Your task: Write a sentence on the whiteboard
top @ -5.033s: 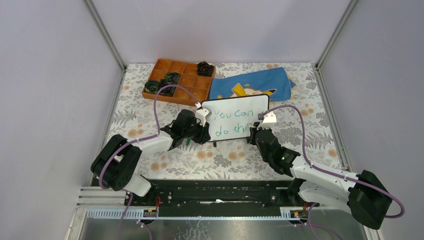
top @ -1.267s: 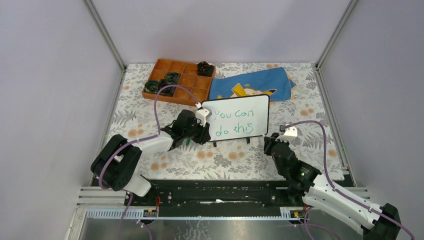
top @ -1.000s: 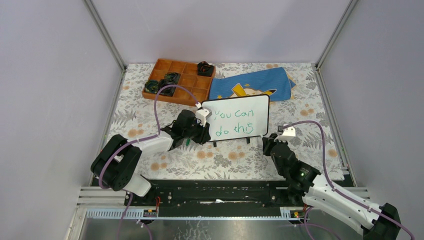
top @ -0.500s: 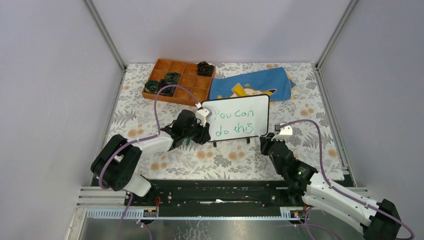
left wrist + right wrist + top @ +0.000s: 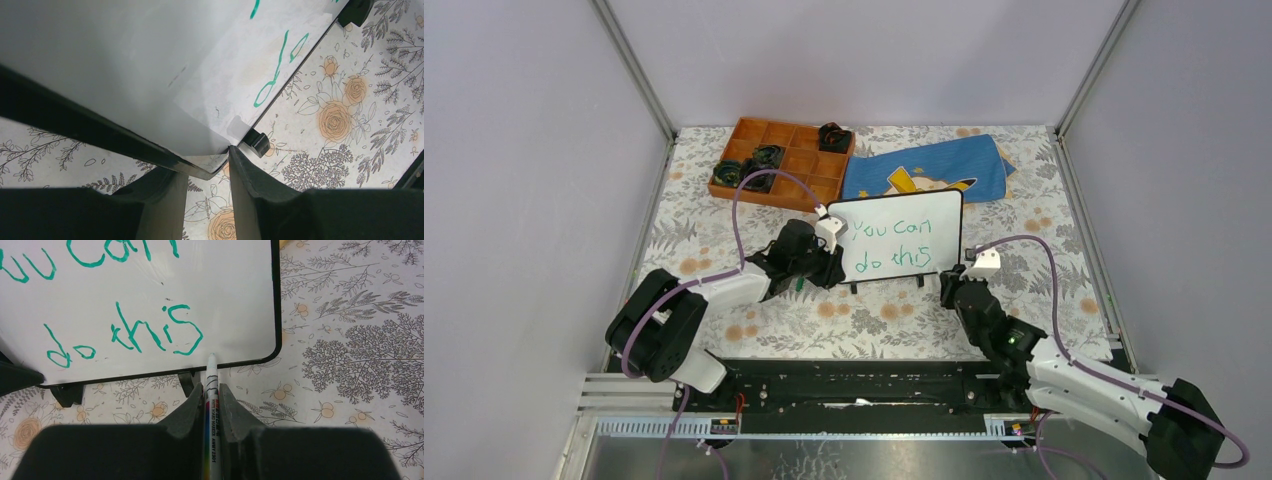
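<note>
Whiteboard [image 5: 946, 212] stands upright on its two black feet [image 5: 66, 393] about mid-bench [image 5: 1044, 260], written face toward my arm bases. The bench has a floral cover.

The sentence [image 5: 892, 243] is in green marker, two lines: "You can" on top, "do this" under it. It is fully readable from the top camera. The right wrist camera gets the whole lower line and only the bottom of the upper one.

Left gripper [image 5: 206, 167]: partly closed, one finger on each side of the board's black frame at the lower corner on my left side, pinching it. One board foot sits just past the fingertips.

Right gripper [image 5: 211, 390]: nearly closed, clamped on a white marker [image 5: 210, 371] with a rainbow stripe down the barrel. The tip sticks out past the fingertips and points at the board's lower right area, just under the final "s". I can't tell whether the tip touches the surface. From above, this gripper sits just beside the board's lower right corner.

Behind the board, a blue cloth [image 5: 934, 165] with yellow print lies flat on the bench. An orange divided tray [image 5: 796, 165] is at the back left, with dark objects in a few compartments.
</note>
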`<state>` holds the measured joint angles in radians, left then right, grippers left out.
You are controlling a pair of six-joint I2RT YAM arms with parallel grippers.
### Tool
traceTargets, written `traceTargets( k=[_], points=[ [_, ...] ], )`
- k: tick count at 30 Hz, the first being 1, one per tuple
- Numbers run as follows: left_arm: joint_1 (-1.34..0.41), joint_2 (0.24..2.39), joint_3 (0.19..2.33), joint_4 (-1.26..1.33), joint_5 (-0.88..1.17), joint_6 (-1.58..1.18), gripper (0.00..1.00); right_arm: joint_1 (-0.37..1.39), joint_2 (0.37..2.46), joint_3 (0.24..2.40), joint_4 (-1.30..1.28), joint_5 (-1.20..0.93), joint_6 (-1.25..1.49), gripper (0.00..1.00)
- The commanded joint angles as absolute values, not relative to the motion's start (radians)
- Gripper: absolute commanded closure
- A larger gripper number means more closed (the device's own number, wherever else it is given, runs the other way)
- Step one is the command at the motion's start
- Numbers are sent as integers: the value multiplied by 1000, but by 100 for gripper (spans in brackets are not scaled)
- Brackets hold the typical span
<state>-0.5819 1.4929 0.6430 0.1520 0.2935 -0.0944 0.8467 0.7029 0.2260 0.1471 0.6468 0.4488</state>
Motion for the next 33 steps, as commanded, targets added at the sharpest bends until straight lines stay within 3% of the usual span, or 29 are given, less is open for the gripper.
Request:
traceTargets(
  k=[1, 33],
  points=[
    [-589, 1487, 646, 140, 261, -87, 60, 838, 740, 230, 255, 715, 443, 100],
    [-589, 1486, 646, 140, 260, -87, 60, 792, 861, 225, 369, 699, 441, 100]
  ],
)
